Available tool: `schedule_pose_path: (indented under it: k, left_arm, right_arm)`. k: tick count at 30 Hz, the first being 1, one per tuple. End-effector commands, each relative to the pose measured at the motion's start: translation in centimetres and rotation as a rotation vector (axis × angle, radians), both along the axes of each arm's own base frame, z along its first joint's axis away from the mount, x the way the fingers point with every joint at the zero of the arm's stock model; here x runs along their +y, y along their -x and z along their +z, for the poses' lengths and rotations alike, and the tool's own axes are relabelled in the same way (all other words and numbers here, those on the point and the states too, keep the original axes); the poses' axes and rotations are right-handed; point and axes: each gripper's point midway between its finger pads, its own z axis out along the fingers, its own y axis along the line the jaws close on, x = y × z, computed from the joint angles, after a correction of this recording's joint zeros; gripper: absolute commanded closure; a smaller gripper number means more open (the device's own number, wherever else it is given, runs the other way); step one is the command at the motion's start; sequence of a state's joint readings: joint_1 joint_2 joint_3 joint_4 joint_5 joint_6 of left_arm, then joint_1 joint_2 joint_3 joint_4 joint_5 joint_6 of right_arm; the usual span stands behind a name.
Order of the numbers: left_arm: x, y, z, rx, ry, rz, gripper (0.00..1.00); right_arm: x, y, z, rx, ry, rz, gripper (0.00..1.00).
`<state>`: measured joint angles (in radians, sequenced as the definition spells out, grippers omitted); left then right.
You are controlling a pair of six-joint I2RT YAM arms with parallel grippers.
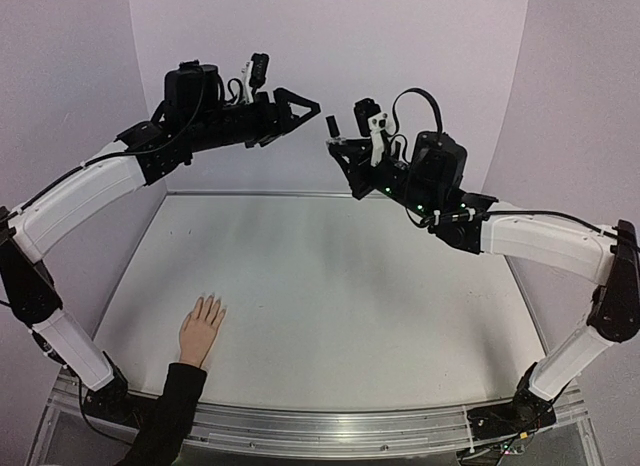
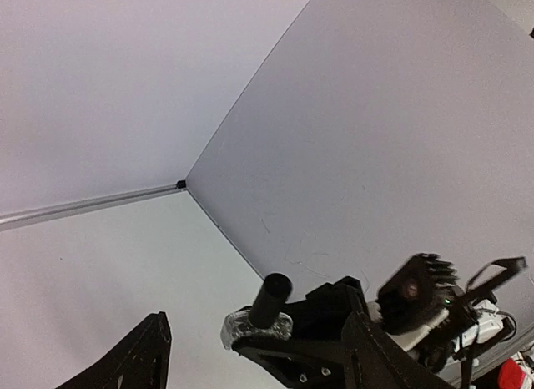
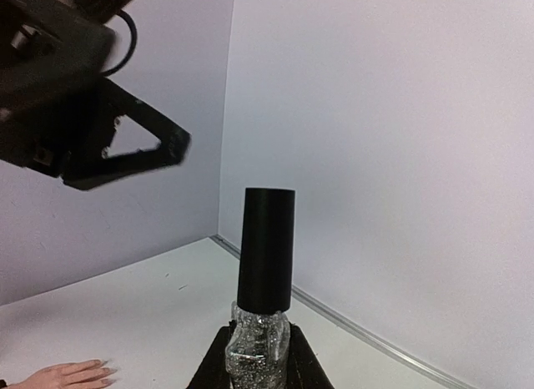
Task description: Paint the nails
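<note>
Top external view is showing the mannequin hand (image 1: 200,331) lying palm down near the front left of the counter (image 1: 360,286), its black sleeve (image 1: 170,411) trailing off the near edge. The nails (image 1: 211,304) are sitting at the fingertips, pointing away from the arm bases. They are too small here to judge, but they are probably bare.

Higher up and further right, the left gripper (image 1: 298,121) is hanging in the air with its jaws released, holding nothing. Just right of it, the right gripper (image 1: 338,151) is facing it, jaws clenched on the glitter polish bottle (image 3: 260,343), which is standing upright in the right wrist view. The black cap (image 3: 266,247) is sitting on the bottle, so the polish is sealed.

Judging from this, the task is only beginning. Uncapping, dipping and painting every nail are all waiting to be done, and both arms are hovering well apart from the hand.
</note>
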<state>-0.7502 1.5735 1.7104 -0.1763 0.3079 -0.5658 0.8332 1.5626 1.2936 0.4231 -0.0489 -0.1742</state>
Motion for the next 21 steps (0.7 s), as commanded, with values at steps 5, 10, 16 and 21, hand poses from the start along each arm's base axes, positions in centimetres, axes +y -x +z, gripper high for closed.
schedule_pose_path:
  k: [5,10,16,21]
  left_arm:
    - [-1.6,-0.4,0.8,0.004,0.02,-0.004,0.38]
    - [-2.0,0.1,0.8,-0.001,0.039,-0.036,0.44]
    - [-2.3,0.2,0.6,0.002,0.044,-0.046,0.5]
    - [-2.5,0.1,0.6,0.004,0.045,-0.048,0.54]
  right_arm:
    - [1.1,0.0,2.5,-0.063,0.016,-0.069,1.0]
    - [1.7,-0.1,2.4,-0.06,0.031,-0.064,1.0]
    - [2.0,0.0,2.5,-0.064,0.039,-0.06,1.0]
    - [2.3,0.1,2.4,-0.069,0.047,-0.058,1.0]
